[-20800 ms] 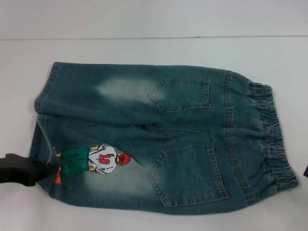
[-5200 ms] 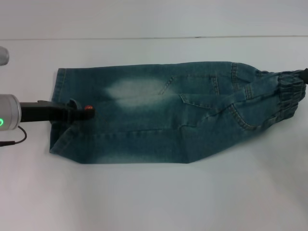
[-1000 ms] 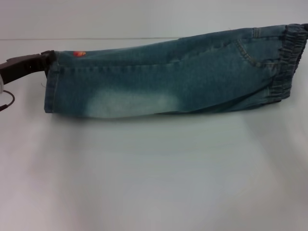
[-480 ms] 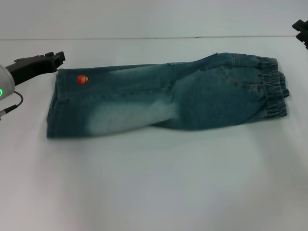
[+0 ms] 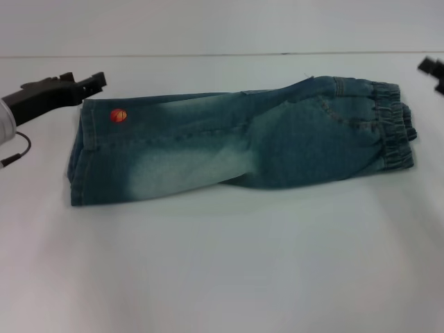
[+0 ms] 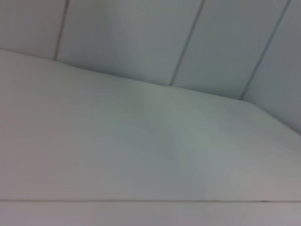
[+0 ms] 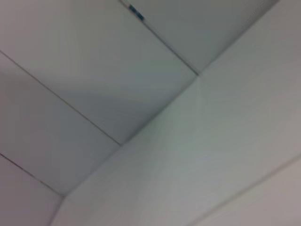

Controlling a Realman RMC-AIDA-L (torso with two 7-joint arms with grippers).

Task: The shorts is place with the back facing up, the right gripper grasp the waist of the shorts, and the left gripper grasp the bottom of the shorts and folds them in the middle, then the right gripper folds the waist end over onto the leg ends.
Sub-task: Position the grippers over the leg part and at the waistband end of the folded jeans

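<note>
The shorts point(image 5: 243, 149) lie flat on the white table, folded lengthwise into a long strip. The ruffled waist of the shorts point(image 5: 394, 125) is at the right end. The bottom of the shorts, its stitched leg ends point(image 5: 80, 156), is at the left end, with a small orange bit of the patch point(image 5: 118, 115) showing. The left gripper point(image 5: 94, 80) hovers open just beyond the far left corner of the hems, holding nothing. The right gripper point(image 5: 436, 75) shows only at the right edge, open and clear of the waist. Neither wrist view shows the shorts or any fingers.
The white table point(image 5: 222, 263) stretches in front of the shorts, and its far edge meets a white panelled wall point(image 6: 141, 42). A thin black cable point(image 5: 17, 149) hangs by the left arm.
A second ago both grippers held the folded shorts up. They have let go and the shorts now lie on the table. The left gripper has since edged right and the right gripper has come lower.
</note>
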